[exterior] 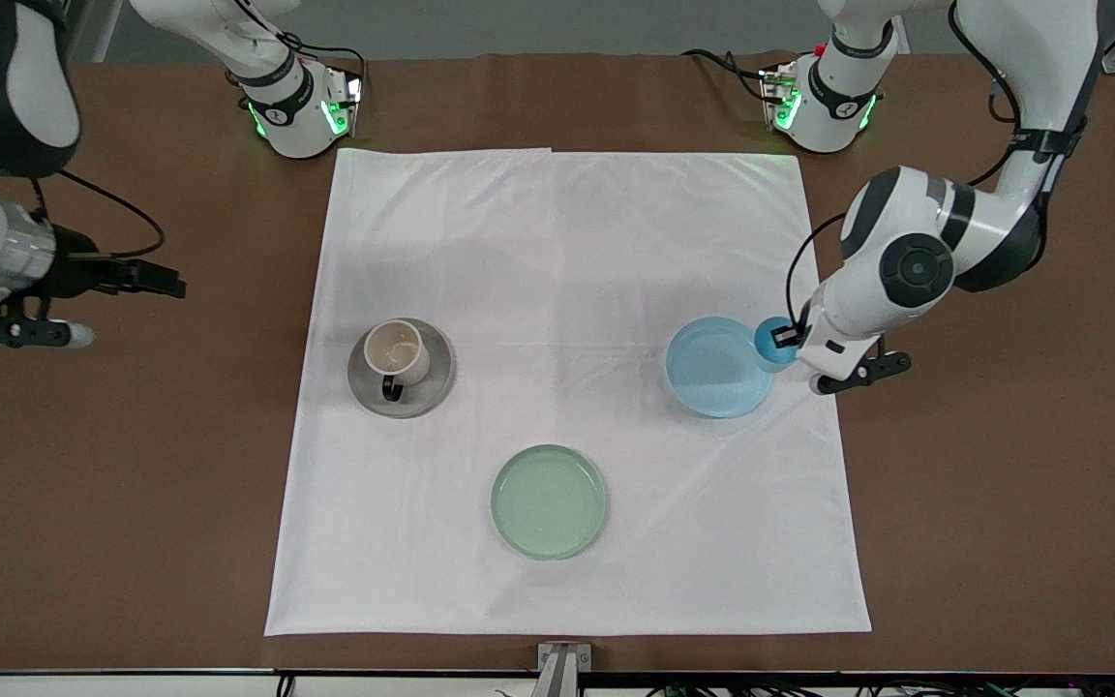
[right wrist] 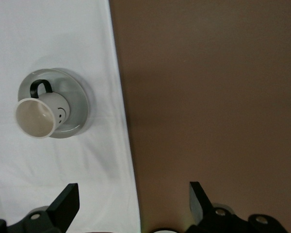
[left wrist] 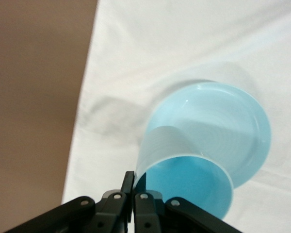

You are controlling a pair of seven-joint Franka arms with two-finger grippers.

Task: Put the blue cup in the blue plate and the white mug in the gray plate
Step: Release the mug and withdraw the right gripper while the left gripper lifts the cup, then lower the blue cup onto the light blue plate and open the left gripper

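L gripper (exterior: 782,341) pinches blue cup (exterior: 772,343) by its rim, raised over blue plate (exterior: 718,368) edge: shift it over plate centre, lower upright, then let go; white mug (exterior: 397,352) sits on gray plate (exterior: 401,369), R gripper (exterior: 122,305) wide open & empty, moving over bare table.

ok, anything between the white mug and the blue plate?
Nothing: in the front view only bare white cloth lies between the white mug on the gray plate and the blue plate.
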